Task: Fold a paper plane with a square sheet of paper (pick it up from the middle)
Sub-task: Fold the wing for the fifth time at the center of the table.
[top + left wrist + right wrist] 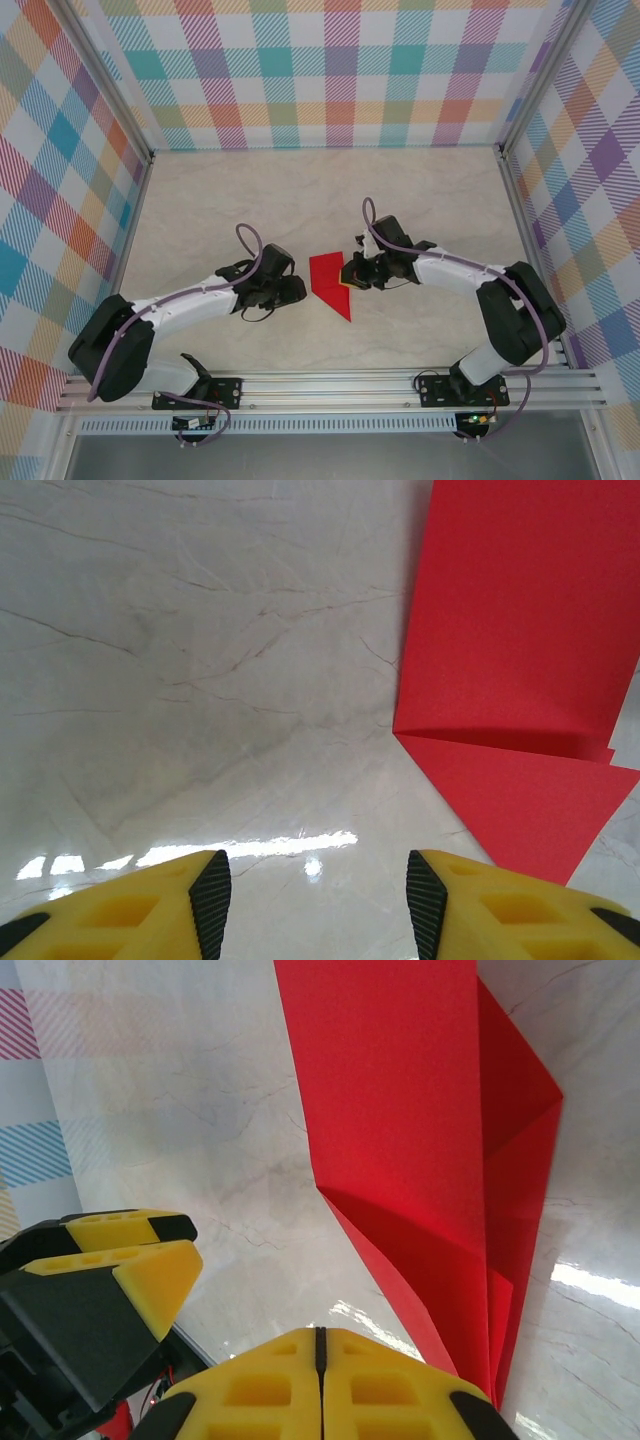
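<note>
Plainly, the fold is part-way done. The red paper [328, 280] lies flat on the table [300, 190] between the left arm [180, 305] and the right arm [470, 275], and its near end is already narrowed to a point. From the right wrist, the paper [400, 1090] shows at least 2 layers along one side. The right jaws are pressed together at the paper's right edge, with nothing visibly between them. The left jaws stand spread and empty just off the paper's left edge, over bare table [150, 630].

The step in hand looks like setting a crease. To do it well, I judge, the shut right jaws should bear down on the folded flap and run along the crease toward the point — slowly, so the thin sheet does not skid. The left jaws could pin the paper's left side as an anchor, since nothing else holds it.

Room is generous: beyond the paper's far edge the table runs open to the checked wall [320, 70], and left of the paper it is bare too. The tight spot is across the paper itself — the 2 arms face each other closely there, so any sweep should follow the crease, not cross it.
</note>
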